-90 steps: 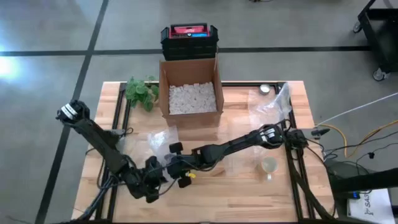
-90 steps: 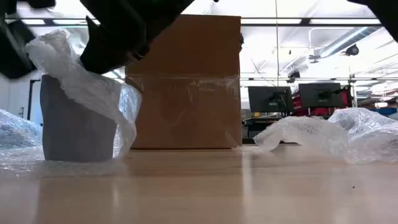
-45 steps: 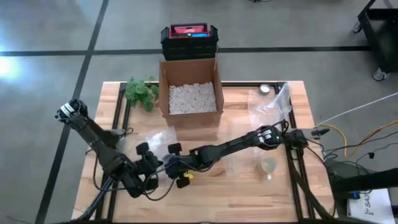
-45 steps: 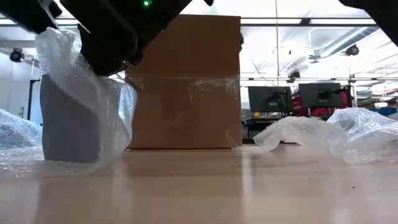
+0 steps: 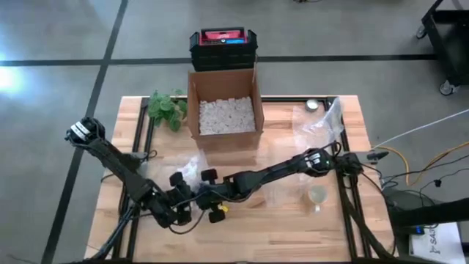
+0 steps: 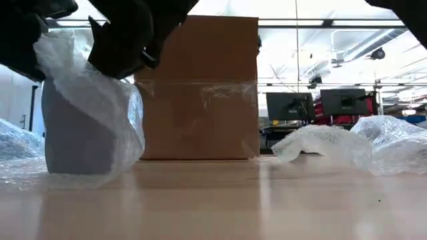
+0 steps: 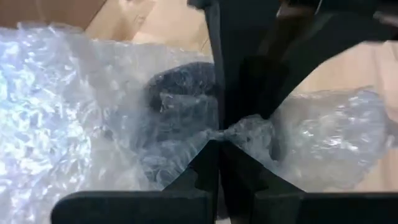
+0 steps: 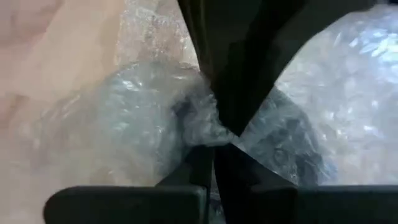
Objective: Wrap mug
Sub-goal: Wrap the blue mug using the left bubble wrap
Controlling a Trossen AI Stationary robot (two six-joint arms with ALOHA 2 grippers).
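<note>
Left pincer [image 5: 185, 210] has moved back in, both it and right pincer [image 5: 207, 196] pinching clear bubble wrap [image 6: 100, 100] over the grey mug [image 6: 70, 140].

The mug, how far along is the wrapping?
Partly done: bubble wrap already drapes over the mug, which stands on the table. In hand: the left tool and right tool each pinch the wrap. Left: closing it around the mug.

Large lettering, roughly "SA3", can be read on the white item at the right edge of the high view; the red-topped case [image 5: 223, 40] beyond the cardboard box [image 5: 224, 105] carries markings too small to read.
</note>
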